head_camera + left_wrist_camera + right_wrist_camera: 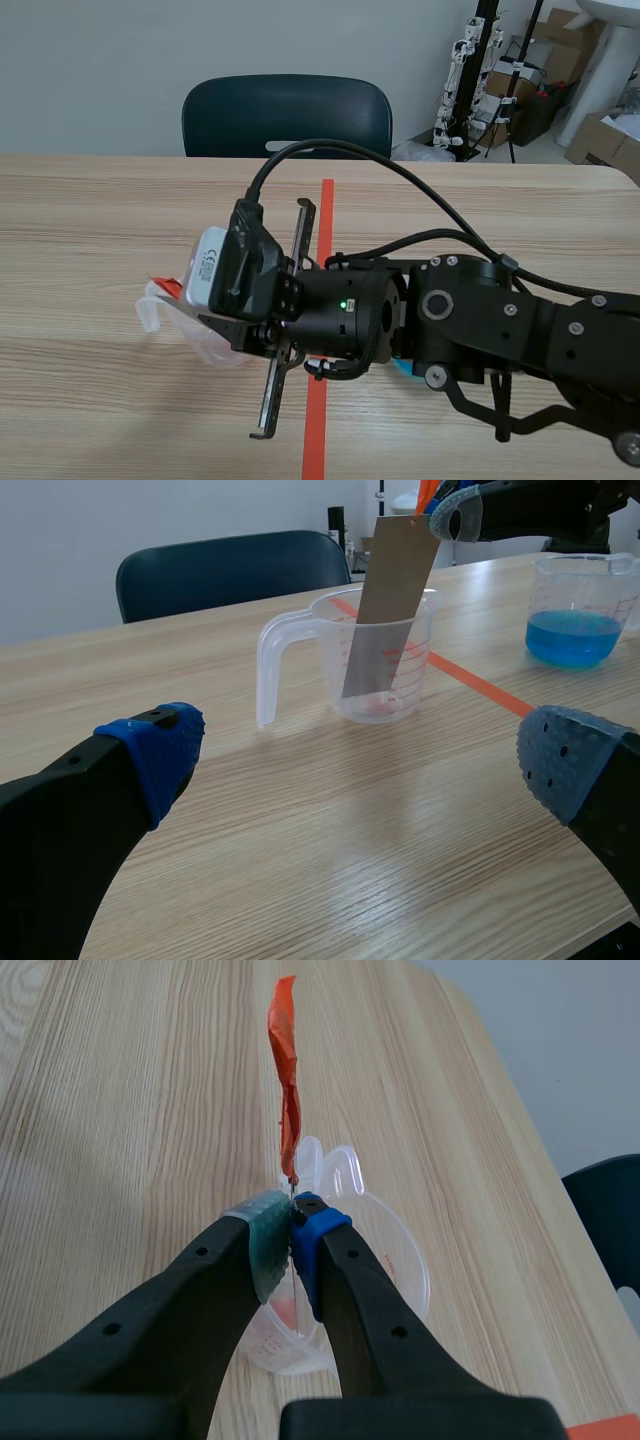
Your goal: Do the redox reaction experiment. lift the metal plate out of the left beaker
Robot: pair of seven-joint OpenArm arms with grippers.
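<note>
A wooden table (100, 200) fills the scene, with a dark chair (287, 115) behind its far edge. The right arm (520, 330) reaches across the red centre line. The left gripper (365, 755) rests low with its fingers spread wide, holding nothing. The right gripper (291, 1230) is clenched above the clear measuring beaker (410, 680) (a beaker of blue liquid (580, 610) stands well apart). The brown metal plate (390, 590) leans in the clear beaker, its lower end inside and its top pinched by the right pads. An orange strip (287, 1070) sticks out past them.
</note>
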